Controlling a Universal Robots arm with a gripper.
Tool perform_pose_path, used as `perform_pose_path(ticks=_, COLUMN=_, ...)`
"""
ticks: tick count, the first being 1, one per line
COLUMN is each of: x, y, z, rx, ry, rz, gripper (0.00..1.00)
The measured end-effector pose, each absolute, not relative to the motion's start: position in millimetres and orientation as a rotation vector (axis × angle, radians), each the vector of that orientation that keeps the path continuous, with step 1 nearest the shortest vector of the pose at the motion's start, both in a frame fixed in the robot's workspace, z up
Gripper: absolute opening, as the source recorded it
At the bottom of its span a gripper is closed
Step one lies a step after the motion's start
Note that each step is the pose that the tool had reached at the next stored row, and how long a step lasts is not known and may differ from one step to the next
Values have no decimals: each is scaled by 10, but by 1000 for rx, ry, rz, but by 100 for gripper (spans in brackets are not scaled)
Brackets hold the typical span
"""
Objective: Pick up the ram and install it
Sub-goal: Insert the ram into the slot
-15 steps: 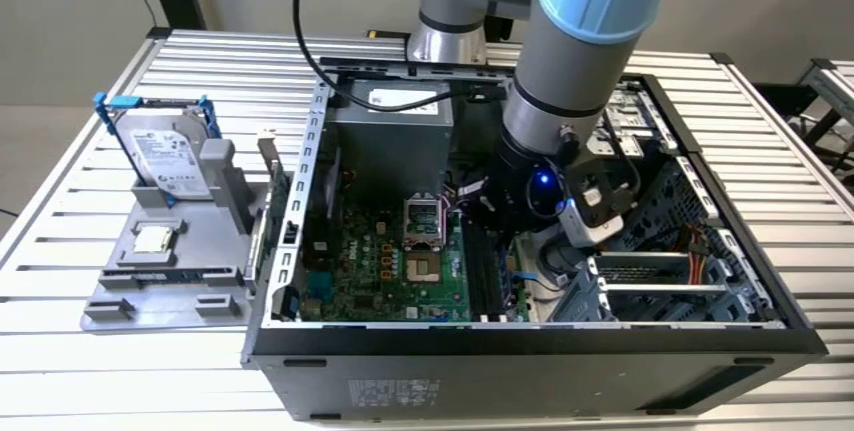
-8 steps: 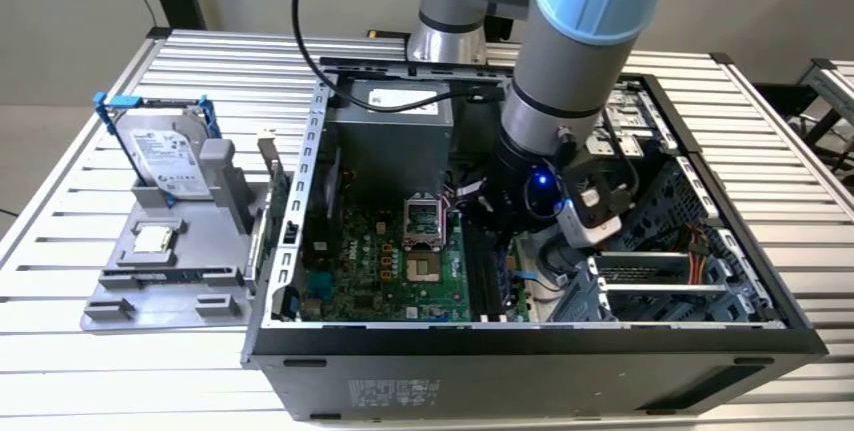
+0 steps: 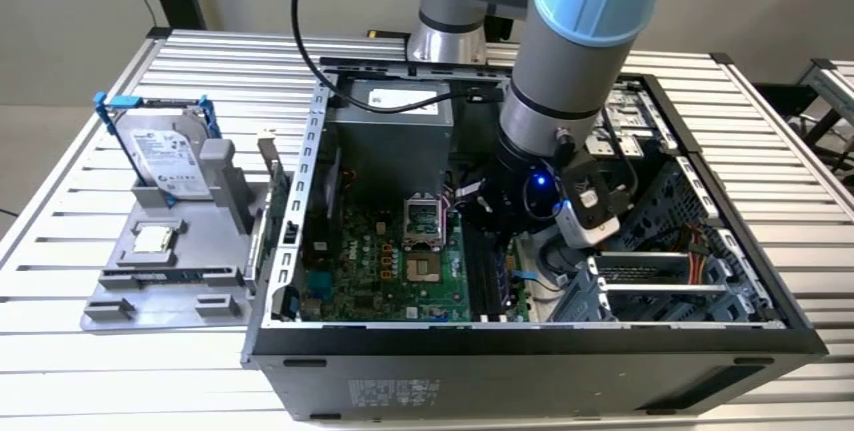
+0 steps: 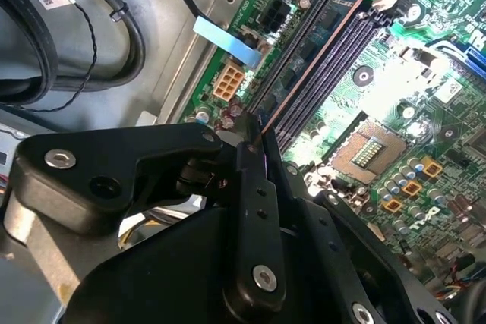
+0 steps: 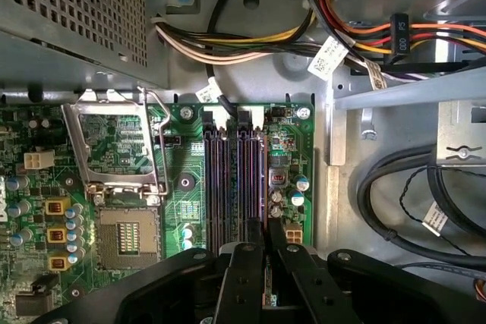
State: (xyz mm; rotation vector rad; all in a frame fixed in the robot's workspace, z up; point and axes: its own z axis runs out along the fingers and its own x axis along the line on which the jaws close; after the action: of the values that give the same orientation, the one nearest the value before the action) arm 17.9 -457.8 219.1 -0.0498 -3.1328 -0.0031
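The ram shows in the second wrist view as a thin stick seen along its brownish top edge. It stands on edge in line with the black motherboard slots. My gripper is shut on the near end of the stick, its black fingers pressed together around it. In the first wrist view the gripper sits over the near end of the slots. In the exterior view the gripper is deep inside the open computer case, over the slots on the green motherboard.
The open processor socket lies beside the slots. Bundled cables and black cables run close to the gripper. Outside the case, a grey tray holds a blue-framed hard drive and a small square silver chip.
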Motion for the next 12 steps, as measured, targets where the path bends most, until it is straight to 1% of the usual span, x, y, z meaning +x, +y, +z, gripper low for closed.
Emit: perform_pose_path(ticks=12, x=169, y=-4581, z=2190, rx=-27, ry=-3132, rz=-6, gripper=0)
